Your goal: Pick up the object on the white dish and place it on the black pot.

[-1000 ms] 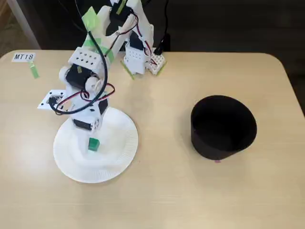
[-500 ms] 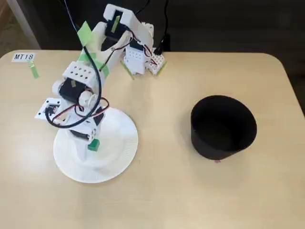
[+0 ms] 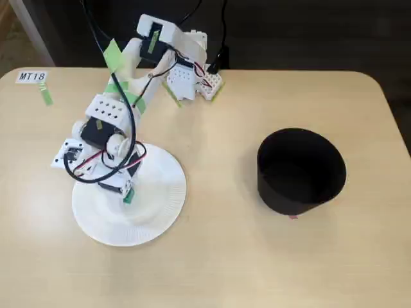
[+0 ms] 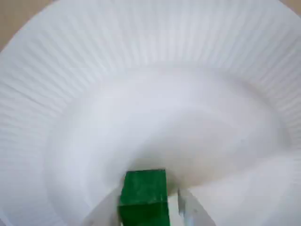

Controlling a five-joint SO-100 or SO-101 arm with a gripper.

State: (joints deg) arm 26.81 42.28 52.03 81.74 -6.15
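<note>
The object, a tiny bright green cube (image 3: pixel 129 196) (image 4: pixel 143 194), rests near the middle of the white dish (image 3: pixel 157 215) (image 4: pixel 155 94), a ribbed paper plate at the table's left. My gripper (image 3: pixel 126 192) (image 4: pixel 146 209) reaches down onto the dish. In the wrist view its white fingers (image 4: pixel 188 212) sit around both sides of the cube, still partly open and closing. The cube's lower part is cut off at that view's bottom edge. The black pot (image 3: pixel 300 170) stands upright far to the right of the fixed view, well apart from the arm.
The arm's base (image 3: pixel 189 77) with its wiring sits at the table's back edge. A small label (image 3: pixel 32 76) and a green tape strip (image 3: pixel 46 95) lie at the back left. Bare tabletop separates the dish from the pot.
The arm has dropped lower over the dish, bringing the fingers down around the cube. The cube has stayed in its place on the plate. The pot has not moved.
</note>
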